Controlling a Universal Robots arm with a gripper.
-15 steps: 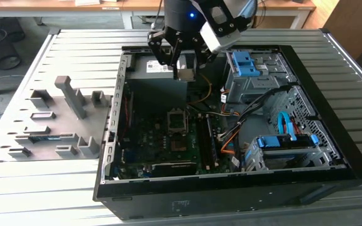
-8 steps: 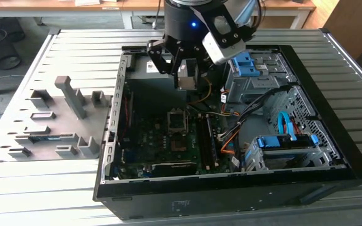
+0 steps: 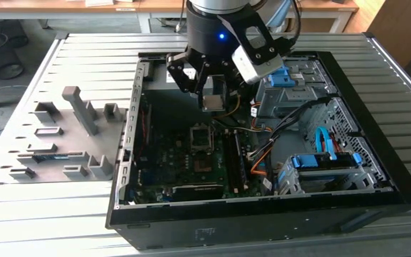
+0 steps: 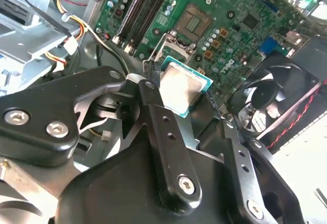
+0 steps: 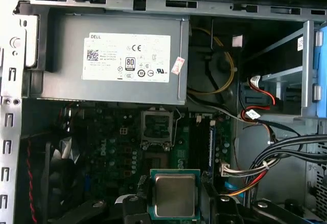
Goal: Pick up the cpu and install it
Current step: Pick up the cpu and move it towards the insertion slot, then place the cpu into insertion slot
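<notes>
One small chip is what all this fuss is about. The cpu (image 5: 174, 196), dull silver top up with a green rim round it, is pinched by two opposite edges between the black fingers of the gripper (image 3: 213, 96), which is clenched on it and carries it flat. Gripped by the edges like that, I'd guess, its underside touches nothing and it hangs level with the board beneath.

It hovers in the air inside the open computer case (image 3: 398, 176), above the green motherboard (image 3: 180, 171) and clear of it, towards the far end where the big grey power-supply box (image 5: 117, 60) sits. The socket (image 5: 157, 127) lies flat on the board below, its square middle uncovered. The chip is not seated in it, and I can't tell whether it hangs squarely over it.

Off on the exterior view's left, the grey fixture blocks (image 3: 70, 139) stand on the slatted table (image 3: 41, 214), well apart from the arm. A black fan (image 4: 271, 101) sits at the board's edge, out of the chip's way.
</notes>
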